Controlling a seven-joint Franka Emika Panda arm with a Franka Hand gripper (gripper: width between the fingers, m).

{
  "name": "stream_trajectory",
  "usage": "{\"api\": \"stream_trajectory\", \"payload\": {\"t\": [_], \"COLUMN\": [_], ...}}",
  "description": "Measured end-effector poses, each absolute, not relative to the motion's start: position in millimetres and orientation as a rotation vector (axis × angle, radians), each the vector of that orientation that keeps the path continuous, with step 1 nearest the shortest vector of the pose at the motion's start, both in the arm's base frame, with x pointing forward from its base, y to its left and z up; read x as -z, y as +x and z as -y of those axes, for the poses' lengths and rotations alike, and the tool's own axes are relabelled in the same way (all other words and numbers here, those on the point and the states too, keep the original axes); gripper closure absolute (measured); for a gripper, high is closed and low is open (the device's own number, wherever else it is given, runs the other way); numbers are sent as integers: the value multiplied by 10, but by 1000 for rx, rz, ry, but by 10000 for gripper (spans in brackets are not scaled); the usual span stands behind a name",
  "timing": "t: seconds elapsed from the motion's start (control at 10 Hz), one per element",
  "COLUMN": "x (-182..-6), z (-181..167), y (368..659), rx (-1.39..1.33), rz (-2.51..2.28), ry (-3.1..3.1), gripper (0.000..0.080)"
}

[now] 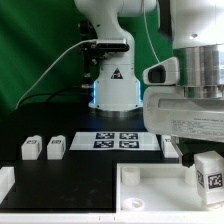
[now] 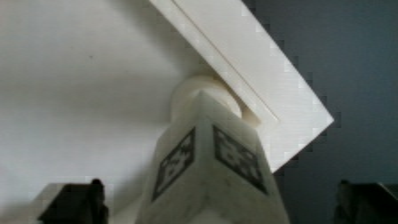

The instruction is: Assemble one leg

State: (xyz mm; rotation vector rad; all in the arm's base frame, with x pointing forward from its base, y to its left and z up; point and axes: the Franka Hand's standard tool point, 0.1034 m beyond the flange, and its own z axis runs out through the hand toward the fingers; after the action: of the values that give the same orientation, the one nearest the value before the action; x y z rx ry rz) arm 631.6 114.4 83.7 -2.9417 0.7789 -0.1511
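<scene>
A leg (image 1: 211,172), a small white block with a black-and-white tag, stands upright at the corner of the large white panel (image 1: 150,190) on the exterior view's right. In the wrist view the leg (image 2: 214,140) sits in the panel's (image 2: 89,100) round corner socket. My gripper (image 1: 203,150) hangs right over it. In the wrist view the gripper (image 2: 219,200) is open: the two dark fingertips (image 2: 75,202) stand wide on either side of the leg, with a gap on each side.
Two more legs (image 1: 31,148) (image 1: 56,147) lie on the black table at the exterior view's left. The marker board (image 1: 118,139) lies in front of the robot base (image 1: 113,88). A white bracket (image 1: 5,181) sits at the lower left edge.
</scene>
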Motion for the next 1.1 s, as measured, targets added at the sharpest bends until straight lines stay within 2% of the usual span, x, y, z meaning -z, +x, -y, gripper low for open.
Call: {"api": "stream_trajectory", "payload": {"t": [0.3,0.4,0.5,0.6,0.7,1.1], "x": [-862,-856,-854,-848,-841,-819], "z": [-1143,-1155,-1163,-1171,-1144,-1090], "y": [6347,6340,6339,6336,6332,6330], "rx": [247,240,234,223,214,114], "rz": [-189,-339,-466,-646,-784,-1584], "ry": [-3070,-3047,-3020,-2975,-2939,-2595], "gripper": [150,252,387,387,504,504]}}
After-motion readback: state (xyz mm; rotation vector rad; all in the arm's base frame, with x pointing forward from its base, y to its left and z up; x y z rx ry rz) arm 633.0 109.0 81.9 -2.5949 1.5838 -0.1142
